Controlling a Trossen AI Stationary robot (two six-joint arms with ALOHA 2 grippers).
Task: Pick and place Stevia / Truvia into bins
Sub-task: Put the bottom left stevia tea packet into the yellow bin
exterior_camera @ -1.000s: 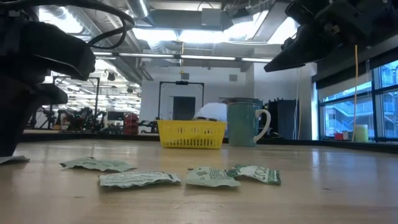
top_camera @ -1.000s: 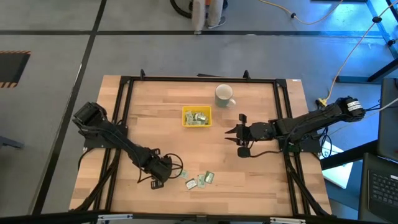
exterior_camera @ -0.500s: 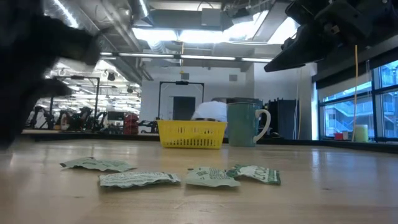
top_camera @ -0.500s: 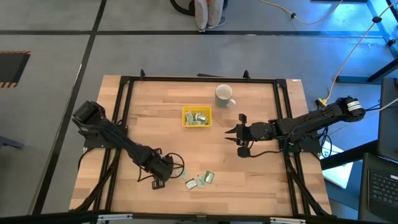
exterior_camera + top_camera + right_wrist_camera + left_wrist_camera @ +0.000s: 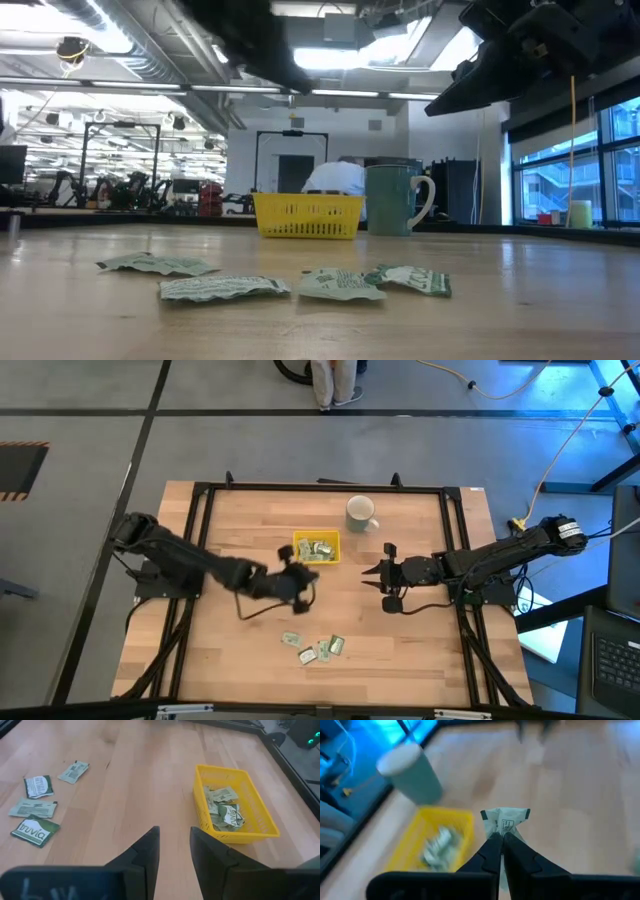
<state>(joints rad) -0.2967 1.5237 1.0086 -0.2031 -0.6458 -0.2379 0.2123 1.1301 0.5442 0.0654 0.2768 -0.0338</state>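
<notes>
In the high view, the left tool hangs above the counter, just beside the near edge of the yellow tray, which already holds some sachets. Four loose sachets lie on the counter nearer the front edge, well apart from the tray. The right tool waits to the right of the tray, its fingers spread and empty.

In the low view, the four sachets lie flat in the front, and the tray stands behind them beside a mug. The left arm is only a dark blur at the top, so its tool is hard to make out here.

In the left wrist view, the fingers are clenched on one sachet, pinched across its middle, with the tray just below and beside. The paper looks very light and soft; I judge it bends easily and can slip.

In the right wrist view, the fingers stand apart, and the tray's contents are crumpled together, so I cannot count them.
</notes>
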